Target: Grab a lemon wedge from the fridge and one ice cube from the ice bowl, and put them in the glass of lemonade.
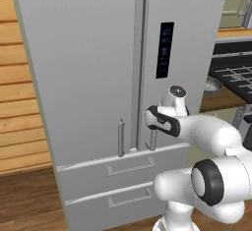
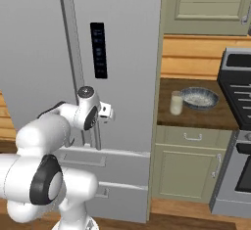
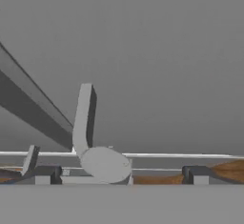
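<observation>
The grey double-door fridge (image 1: pixel 83 53) (image 2: pixel 127 33) stands shut in front of me, so the lemon wedge is hidden. My gripper (image 3: pixel 119 175) is open, its tips wide apart on either side of the upper end of the right door's bar handle (image 3: pixel 84 116) (image 1: pixel 153 139), with nothing held. In the right base view the hand (image 2: pixel 105 111) sits just in front of that handle (image 2: pixel 96 135). The glass of lemonade (image 2: pixel 176 103) stands on the counter to the fridge's right, beside the speckled ice bowl (image 2: pixel 199 98) (image 1: pixel 212 85).
The left door's handle (image 1: pixel 120 137) hangs close to the left of the gripped-around one. Two fridge drawers (image 1: pixel 129 168) lie below. A wooden counter (image 2: pixel 196 117) over beige cabinets (image 2: pixel 184 168) adjoins the fridge, and a dark stove (image 2: pixel 240 92) stands further right.
</observation>
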Controlling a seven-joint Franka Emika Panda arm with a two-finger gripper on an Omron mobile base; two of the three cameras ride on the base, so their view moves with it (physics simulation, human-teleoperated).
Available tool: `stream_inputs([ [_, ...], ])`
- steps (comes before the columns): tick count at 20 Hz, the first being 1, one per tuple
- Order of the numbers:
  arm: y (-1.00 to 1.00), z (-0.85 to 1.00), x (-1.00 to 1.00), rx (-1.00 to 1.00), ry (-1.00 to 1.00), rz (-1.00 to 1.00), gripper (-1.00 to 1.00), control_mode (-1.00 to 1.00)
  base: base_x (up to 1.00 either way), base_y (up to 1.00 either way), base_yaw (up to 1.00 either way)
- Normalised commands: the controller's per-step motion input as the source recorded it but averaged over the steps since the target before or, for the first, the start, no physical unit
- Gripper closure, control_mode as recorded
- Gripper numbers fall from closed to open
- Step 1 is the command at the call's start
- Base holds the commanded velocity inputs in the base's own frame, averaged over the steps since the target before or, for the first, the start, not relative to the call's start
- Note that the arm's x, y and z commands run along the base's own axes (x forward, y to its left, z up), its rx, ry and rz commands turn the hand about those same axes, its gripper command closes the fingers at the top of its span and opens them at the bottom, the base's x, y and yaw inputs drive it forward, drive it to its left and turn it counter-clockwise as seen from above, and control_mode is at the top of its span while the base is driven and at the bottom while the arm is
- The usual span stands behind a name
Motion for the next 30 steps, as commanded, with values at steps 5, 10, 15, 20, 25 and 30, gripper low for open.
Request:
stream_inputs([
  [5,0.0,-0.21,0.26,0.0,0.01,0.0,-1.0,-1.0,0.0,0.0,0.0],
  [10,0.06,-0.04,-0.12,0.0,0.0,0.0,-1.0,-1.0,0.0,0.0,0.0],
  [15,0.13,-0.11,0.02,0.0,-0.01,0.0,-1.0,-1.0,0.0,0.0,0.0],
  [20,0.0,-0.35,0.27,0.0,-0.01,0.0,-1.0,-1.0,0.0,0.0,0.0],
  [25,0.0,-0.41,0.0,0.01,-0.16,0.0,-1.0,-1.0,0.0,0.0,0.0],
  [30,0.0,-0.16,0.01,0.0,-0.01,0.0,-1.0,-1.0,0.0,0.0,0.0],
])
